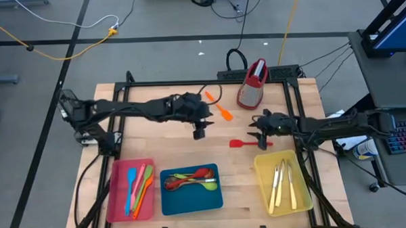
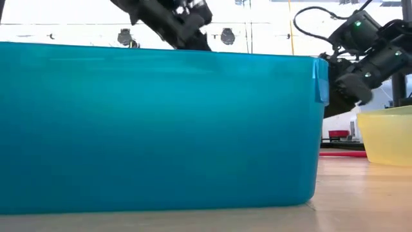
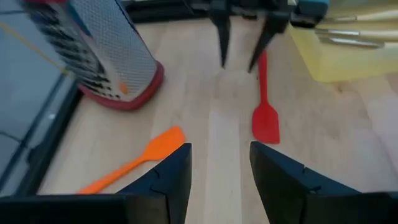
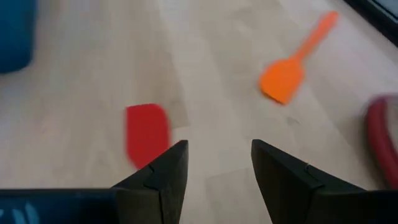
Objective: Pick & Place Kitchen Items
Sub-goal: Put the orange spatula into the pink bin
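Two spatulas lie loose on the table: an orange spatula (image 1: 220,108) toward the far edge, just beside the grater (image 1: 253,85), and a red spatula (image 1: 243,144) nearer the middle, a little toward the right edge. One grater stands upright near the far edge.

Three trays sit in a row along the near edge. The red tray (image 1: 116,198) at the left holds about four spatulas: blue, pink, green and orange, side by side. The blue tray (image 1: 190,201) in the middle holds a tangle of red and green spoons, perhaps with a darker one; the exact count cannot be told. The yellow tray (image 1: 263,183) at the right holds three cream knives (image 1: 280,184), lying lengthwise.

The left gripper (image 1: 199,132) hangs over the middle of the table, above bare wood, its fingers (image 3: 168,174) parted and empty. In its wrist view the orange spatula lies beside one finger and the red spatula ahead of the other.

The right gripper (image 1: 258,136) hovers just beside the red spatula, near the far end of the yellow tray. Its fingers (image 4: 165,171) are spread with nothing between them; in its wrist view the red blade shows just beside one finger, apart from it.

Bare wood lies open between the two grippers and between the loose spatulas and the trays. The far left corner and the strip along the left edge are also bare. The grater stands close to the orange spatula's blade, leaving less room there.
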Motion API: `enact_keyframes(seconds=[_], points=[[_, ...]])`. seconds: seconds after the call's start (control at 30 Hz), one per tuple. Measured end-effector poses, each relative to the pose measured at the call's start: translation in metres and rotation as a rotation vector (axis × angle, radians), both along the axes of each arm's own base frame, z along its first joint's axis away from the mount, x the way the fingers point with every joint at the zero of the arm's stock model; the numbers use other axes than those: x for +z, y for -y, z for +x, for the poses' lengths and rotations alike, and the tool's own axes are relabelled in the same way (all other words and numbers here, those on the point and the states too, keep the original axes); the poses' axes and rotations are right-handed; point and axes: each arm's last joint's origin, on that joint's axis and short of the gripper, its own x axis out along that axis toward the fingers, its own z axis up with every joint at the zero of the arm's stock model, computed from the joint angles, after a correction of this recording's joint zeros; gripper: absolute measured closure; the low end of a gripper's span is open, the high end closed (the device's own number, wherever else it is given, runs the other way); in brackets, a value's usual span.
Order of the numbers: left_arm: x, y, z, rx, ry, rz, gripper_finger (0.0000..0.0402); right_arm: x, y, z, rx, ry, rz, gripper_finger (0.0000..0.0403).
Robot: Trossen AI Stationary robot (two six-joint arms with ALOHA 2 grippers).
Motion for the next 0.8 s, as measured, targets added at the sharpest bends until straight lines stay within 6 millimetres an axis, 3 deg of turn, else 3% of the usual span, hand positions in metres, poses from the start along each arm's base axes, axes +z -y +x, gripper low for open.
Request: enact_keyframes(seconds=[0.13, 0.33, 0.53, 0.8], points=[[-0.025, -0.023, 0.014, -0.051, 0.004, -0.014, 0.0236, 0.0, 0.009, -0.001, -0.003, 0.025, 0.082, 0.0232], [-0.061, -0.074, 0.018, -0.088, -0.029, -0.035, 0.0236, 0.009, 0.016, 0.009, -0.002, 0.176, 0.124, 0.0232], [-0.073, -0.112, 0.034, -0.115, -0.058, -0.043, 0.0236, 0.008, 0.021, 0.024, 0.008, 0.273, 0.089, 0.0232], [-0.085, -0.152, 0.054, -0.086, -0.313, -0.011, 0.0236, -0.008, 0.023, 0.034, -0.001, 0.23, 0.112, 0.0232]])
